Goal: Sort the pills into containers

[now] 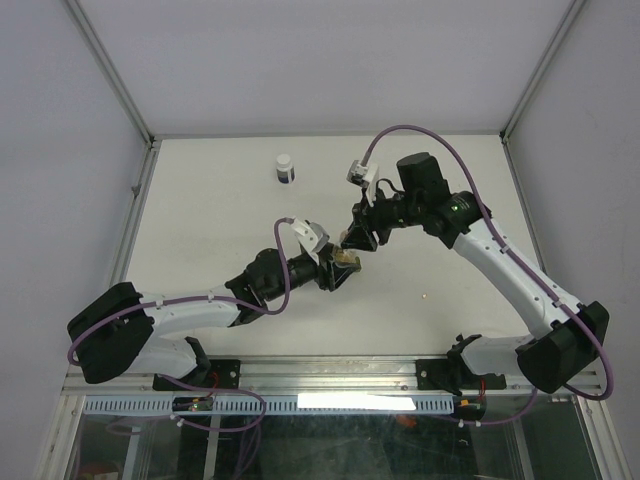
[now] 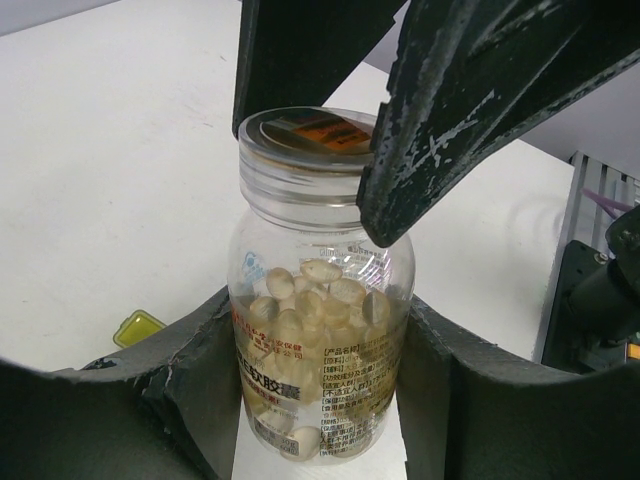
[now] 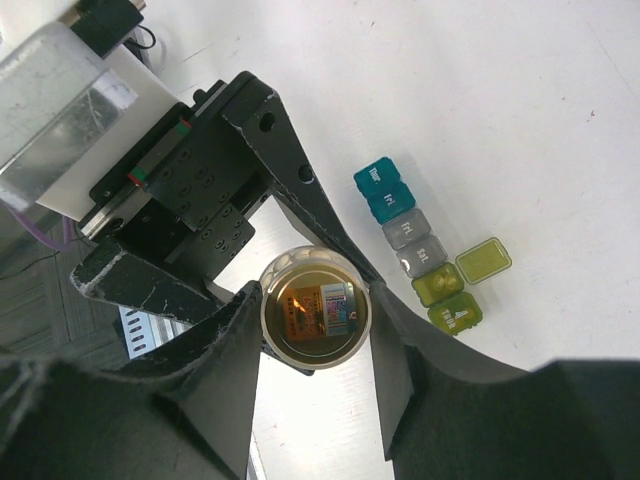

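1. Left gripper (image 2: 320, 405): jaws clamped on the body of the clear pill bottle (image 2: 318, 340).
2. Right gripper (image 3: 315, 350): jaws pressed on either side of the bottle's threaded neck.
3. Pills (image 2: 322, 295): pale cream, heaped inside the bottle.
4. Containers (image 3: 420, 245): six-cube strip on the table (image 3: 520, 110), near the bottle. One yellow-green lid is flipped open.

Top camera looks down over the whole table (image 1: 200, 220); both wrist cameras crowd the pill jar (image 2: 318, 300), left side-on, right top-down.
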